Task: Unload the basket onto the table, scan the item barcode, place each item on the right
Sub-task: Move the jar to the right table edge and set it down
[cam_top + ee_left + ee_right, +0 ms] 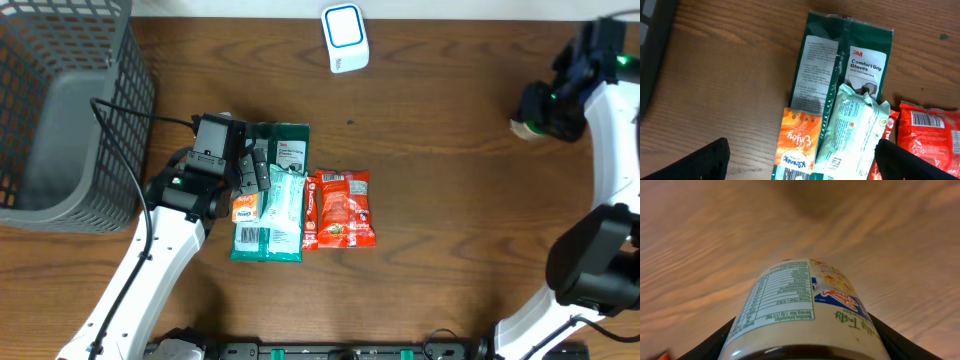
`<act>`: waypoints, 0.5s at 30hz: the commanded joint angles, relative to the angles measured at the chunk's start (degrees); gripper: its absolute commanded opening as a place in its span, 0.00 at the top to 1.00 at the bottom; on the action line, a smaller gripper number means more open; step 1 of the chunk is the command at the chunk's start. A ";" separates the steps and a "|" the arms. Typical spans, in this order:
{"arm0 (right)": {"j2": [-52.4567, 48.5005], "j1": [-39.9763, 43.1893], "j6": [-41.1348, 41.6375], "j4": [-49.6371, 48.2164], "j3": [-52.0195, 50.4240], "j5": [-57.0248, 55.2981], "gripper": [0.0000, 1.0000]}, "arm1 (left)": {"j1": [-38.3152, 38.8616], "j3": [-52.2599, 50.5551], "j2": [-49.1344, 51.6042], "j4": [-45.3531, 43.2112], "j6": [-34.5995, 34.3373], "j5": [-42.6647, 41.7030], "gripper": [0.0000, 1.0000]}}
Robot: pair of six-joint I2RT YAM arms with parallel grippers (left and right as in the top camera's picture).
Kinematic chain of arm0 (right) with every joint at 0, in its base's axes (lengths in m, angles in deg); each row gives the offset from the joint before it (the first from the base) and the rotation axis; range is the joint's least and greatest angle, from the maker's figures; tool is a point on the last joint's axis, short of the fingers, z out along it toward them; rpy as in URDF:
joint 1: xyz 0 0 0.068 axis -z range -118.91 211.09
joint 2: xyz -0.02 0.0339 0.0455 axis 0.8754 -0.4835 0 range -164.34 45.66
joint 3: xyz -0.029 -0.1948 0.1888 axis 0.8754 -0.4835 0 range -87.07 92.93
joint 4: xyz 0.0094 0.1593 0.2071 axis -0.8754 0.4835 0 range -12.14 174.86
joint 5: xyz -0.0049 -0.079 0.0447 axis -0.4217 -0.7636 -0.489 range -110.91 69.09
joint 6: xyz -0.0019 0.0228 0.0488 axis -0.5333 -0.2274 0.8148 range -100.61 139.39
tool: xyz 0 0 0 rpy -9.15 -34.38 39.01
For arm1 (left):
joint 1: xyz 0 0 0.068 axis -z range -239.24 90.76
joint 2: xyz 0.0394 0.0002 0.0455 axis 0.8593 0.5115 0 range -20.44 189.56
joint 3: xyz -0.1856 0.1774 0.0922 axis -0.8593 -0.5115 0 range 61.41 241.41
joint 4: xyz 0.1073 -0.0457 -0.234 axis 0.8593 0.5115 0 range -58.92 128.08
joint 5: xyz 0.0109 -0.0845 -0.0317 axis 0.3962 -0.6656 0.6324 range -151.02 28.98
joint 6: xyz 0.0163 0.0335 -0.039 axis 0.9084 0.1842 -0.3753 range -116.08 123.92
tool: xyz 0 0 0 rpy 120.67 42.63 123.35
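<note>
Our left pincer (pixel 252 175), seen from overhead, hangs with its jaws wide apart and nothing between them. It is directly above a cluster of packets on the brown wooden desk (pixel 450 230). A dark green plastic glove packet (pixel 288 140) lies just ahead of it. A pale green soft wipes pack (pixel 285 205) and a small orange sachet (pixel 247 207) lie underneath, and a red crinkly snack bag (pixel 340 208) is just to its right. A grey mesh basket (pixel 135 95) stands to its left. Our right pincer (pixel 530 115) is well apart on the other side. A white box-shaped scanner with a blue face (pixel 345 38) stands well off to that pincer's left.

From the left wrist, the glove packet (pixel 845 60), wipes pack (pixel 850 130), sachet (pixel 800 140) and snack bag (pixel 930 135) lie below the open left pincer (pixel 805 167). Barcodes show on the wipes pack and the snack bag.

From the right wrist, the right pincer (pixel 802 347) is clamped around a round jar with a white and green printed label (pixel 800 300), one finger on each side. We take this jar to be the item in hand, held well away from the scanner. Its nutrition panel and part of its brand label face us, and we see no barcode. We judge the jar stiff, smooth-walled and fairly weighty, so it is likely to twist or slip. It is best gripped firmly across its body, leaving the barcode side uncovered.
</note>
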 commanded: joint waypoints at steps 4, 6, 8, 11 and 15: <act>0.11 6.67 2.14 -6.29 -7.89 -0.33 0.65 | -0.02 0.90 -0.04 -0.04 -0.33 0.70 0.07; 0.11 8.15 2.14 -8.70 -10.67 -0.31 0.64 | -0.02 0.90 -0.04 -0.04 -0.33 0.70 0.07; 0.11 9.57 2.14 -11.30 -13.70 -0.28 0.64 | 0.00 0.90 -0.02 -0.04 -0.33 0.70 0.07; 0.11 10.97 2.12 -14.88 -17.38 -0.26 0.64 | -0.02 0.90 -0.02 -0.04 -0.33 0.70 0.07; 0.11 11.56 2.14 -19.85 -21.33 -0.22 0.64 | -0.02 0.90 -0.02 -0.04 -0.33 0.70 0.07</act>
